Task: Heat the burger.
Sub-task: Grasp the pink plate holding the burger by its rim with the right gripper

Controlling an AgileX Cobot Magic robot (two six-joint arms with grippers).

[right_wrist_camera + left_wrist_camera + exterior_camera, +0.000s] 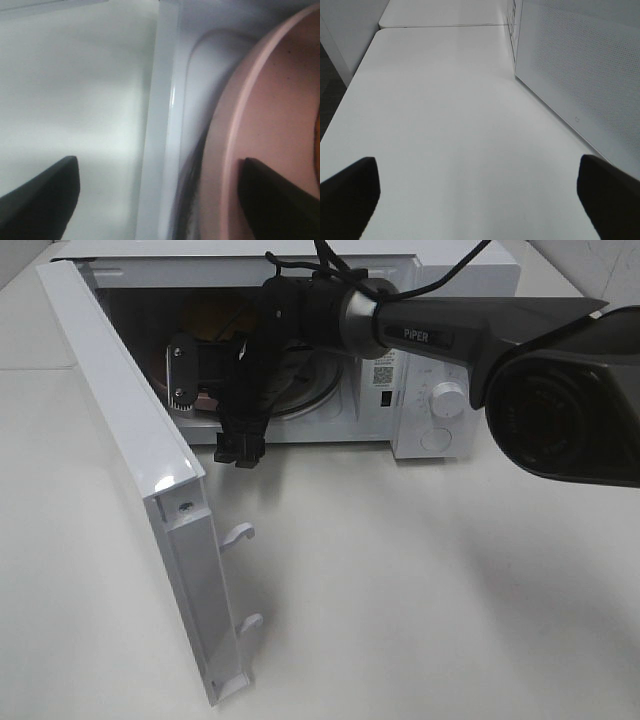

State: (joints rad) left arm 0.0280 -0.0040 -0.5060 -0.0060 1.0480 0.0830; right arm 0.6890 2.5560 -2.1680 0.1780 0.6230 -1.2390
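The burger (214, 322) sits inside the open microwave (440, 300), mostly hidden behind my right arm; only a piece of golden-brown bun shows. It rests on a pink plate (280, 115), whose rim also shows in the high view (203, 398). My right gripper (213, 408) is open and empty at the front of the microwave's opening. In the right wrist view the right gripper (160, 200) has one finger over the table and the other over the plate. My left gripper (480, 200) is open and empty, low over the table beside the door's outer face.
The microwave door (130, 440) stands swung out to the left, with two latch hooks (240, 532) at its free edge. Its perforated outer face (580, 65) is next to the left gripper. The glass turntable (310, 398) lies in the cavity. The control knobs (447, 400) are at the right.
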